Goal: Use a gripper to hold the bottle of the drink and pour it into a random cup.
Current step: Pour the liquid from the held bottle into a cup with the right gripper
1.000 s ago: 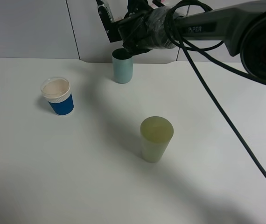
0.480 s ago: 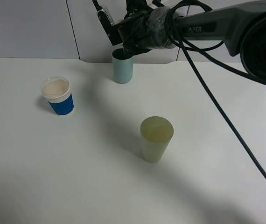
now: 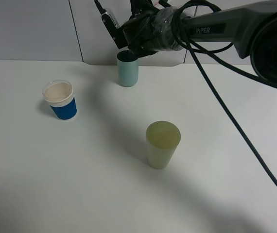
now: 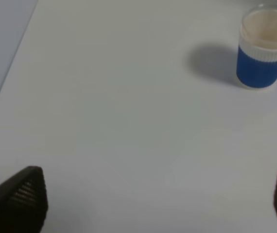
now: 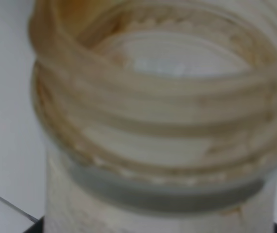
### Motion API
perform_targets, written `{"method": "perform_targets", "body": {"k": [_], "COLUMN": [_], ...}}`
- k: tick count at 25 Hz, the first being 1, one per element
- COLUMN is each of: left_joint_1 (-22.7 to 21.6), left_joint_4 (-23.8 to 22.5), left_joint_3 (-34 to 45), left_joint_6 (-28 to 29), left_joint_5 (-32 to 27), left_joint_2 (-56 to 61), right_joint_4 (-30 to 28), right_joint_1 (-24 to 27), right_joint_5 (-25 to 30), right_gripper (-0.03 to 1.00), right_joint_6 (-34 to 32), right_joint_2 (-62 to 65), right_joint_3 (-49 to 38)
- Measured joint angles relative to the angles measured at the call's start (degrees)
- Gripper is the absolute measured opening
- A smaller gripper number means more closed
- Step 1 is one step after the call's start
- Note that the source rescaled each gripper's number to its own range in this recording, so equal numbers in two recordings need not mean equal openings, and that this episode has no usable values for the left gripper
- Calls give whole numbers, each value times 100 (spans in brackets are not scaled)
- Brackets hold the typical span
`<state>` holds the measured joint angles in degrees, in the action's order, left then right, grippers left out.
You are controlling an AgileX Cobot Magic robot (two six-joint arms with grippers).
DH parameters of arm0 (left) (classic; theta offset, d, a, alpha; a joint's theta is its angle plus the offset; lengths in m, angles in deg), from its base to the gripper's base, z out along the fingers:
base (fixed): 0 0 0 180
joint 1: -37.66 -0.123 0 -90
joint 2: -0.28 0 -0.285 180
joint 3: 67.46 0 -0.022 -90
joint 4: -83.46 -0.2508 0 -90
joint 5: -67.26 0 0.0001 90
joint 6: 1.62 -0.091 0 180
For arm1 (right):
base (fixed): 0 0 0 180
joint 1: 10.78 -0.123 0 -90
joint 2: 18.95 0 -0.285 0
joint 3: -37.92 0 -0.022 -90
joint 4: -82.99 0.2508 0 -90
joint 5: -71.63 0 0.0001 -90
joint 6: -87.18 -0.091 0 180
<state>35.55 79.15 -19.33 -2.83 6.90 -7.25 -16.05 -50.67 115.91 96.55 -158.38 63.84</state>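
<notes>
A round blue cup with a white rim band and a pale inside (image 4: pixel 264 53) stands upright on the white tabletop (image 4: pixel 129 111), its soft shadow (image 4: pixel 211 63) touching its base. Well apart from it, the left tool (image 4: pixel 150 206) holds its two dark ribbed fingertips (image 4: pixel 22 199) spread wide.

The tabletop (image 3: pixel 41 184) is seen as plain white, and the wall panels (image 3: pixel 26 29) behind it as pale grey. The teal cup (image 3: pixel 128 74) is shown with a darker inside. The yellow-green cup (image 3: pixel 163 145) is pale and plain. The blue cup (image 3: pixel 63 109) is marked with a white ribbed band under its rim, and its inside is cream-coloured. The right arm (image 3: pixel 235 26) is black, with white "PIPER" lettering (image 3: pixel 209 29) and black cables (image 3: pixel 226 109). The neck of the bottle (image 5: pixel 158 121) is pale and translucent, tinted amber-brown on its ridges. The fingertips (image 4: pixel 22 199) of the left claw (image 4: pixel 153 201) are black, with fine ribbing.
</notes>
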Motion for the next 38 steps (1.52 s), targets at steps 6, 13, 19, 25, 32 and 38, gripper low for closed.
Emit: {"method": "perform_targets", "body": {"k": [6,13,19,25,32,38], "left_joint_1": [0,0,0,0,0,0], "left_joint_4": [0,0,0,0,0,0], "left_joint_3": [0,0,0,0,0,0], "left_joint_6": [0,0,0,0,0,0], "left_joint_5": [0,0,0,0,0,0], "left_joint_2": [0,0,0,0,0,0], "right_joint_4": [0,0,0,0,0,238], "right_joint_1": [0,0,0,0,0,0], "right_joint_5": [0,0,0,0,0,5], "right_gripper": [0,0,0,0,0,0], "right_joint_6": [200,256,291,443,-680,-3535], "right_joint_2": [0,0,0,0,0,0], "right_joint_3": [0,0,0,0,0,0]}}
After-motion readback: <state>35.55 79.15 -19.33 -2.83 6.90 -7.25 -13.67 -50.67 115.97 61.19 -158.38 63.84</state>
